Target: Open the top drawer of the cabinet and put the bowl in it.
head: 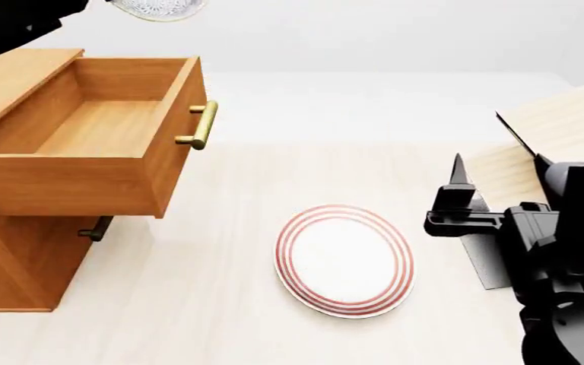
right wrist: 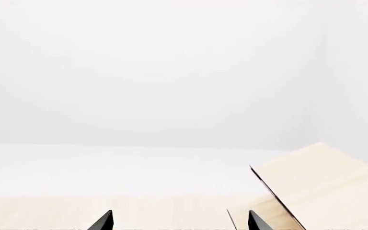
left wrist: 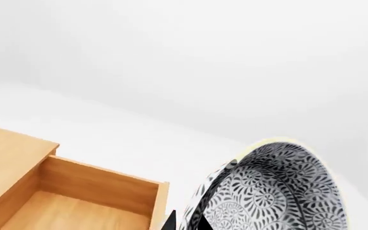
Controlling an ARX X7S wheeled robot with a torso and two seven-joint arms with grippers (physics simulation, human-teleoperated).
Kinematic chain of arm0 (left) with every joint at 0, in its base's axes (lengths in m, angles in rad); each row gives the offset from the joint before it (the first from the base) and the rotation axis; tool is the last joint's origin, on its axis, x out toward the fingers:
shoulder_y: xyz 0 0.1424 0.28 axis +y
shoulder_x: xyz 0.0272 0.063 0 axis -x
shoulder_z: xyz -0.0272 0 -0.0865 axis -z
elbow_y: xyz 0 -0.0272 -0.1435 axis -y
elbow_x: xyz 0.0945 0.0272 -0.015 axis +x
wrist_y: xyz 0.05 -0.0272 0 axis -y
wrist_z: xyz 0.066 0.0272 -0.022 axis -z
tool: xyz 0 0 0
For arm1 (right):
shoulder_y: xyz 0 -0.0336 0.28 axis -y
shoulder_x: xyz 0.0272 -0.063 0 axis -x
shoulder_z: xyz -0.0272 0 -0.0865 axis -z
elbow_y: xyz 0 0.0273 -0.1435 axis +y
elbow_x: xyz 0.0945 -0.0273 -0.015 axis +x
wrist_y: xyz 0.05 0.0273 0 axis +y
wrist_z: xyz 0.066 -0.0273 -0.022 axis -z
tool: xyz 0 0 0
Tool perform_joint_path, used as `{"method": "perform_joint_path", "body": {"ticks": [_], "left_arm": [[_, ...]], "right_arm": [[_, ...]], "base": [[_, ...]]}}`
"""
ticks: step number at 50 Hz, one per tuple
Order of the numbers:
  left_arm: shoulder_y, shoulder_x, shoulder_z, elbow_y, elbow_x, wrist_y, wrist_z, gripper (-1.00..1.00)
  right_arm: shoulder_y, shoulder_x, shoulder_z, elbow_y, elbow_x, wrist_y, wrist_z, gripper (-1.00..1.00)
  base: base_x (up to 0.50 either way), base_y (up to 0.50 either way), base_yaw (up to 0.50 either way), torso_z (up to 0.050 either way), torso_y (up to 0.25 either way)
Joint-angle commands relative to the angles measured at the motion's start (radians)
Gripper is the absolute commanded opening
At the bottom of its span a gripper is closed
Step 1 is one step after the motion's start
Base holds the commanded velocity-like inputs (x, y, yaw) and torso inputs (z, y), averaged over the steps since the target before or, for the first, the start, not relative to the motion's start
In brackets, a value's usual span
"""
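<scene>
speckled round bowl (left wrist: 280,191), open wood top drawer (head: 79,137)

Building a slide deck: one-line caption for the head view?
Top drawer pulled open and empty, bowl held high beyond it, red-ringed plate on the table.

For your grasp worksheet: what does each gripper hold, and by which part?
The left gripper holds the bowl by its rim. The right gripper holds nothing.

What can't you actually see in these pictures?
- Left end effector: head view's top edge crops it; the bowl hides it in the left wrist view.
- Bowl: mostly cropped in the head view.
- Lower drawers: partly covered by the open top drawer.
- Rack: cropped in both views.
</scene>
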Motion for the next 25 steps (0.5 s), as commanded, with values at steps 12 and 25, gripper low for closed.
{"method": "perform_joint_path", "body": {"ticks": [12,25], "left_arm": [[0.066,-0.002,0.013,-0.200,0.154,0.161,0.110,-1.00],[0.107,-0.017,0.004,-0.277,0.186,0.225,0.140,-1.00]], "right_arm": [[0.000,0.004,-0.033,0.026,-0.007,-0.021,0.008,1.00],[-0.003,0.006,-0.051,0.040,-0.013,-0.036,0.013,1.00]], "base": [[0.00,0.00,0.00,0.000,0.000],[0.00,0.00,0.00,0.000,0.001]]}}
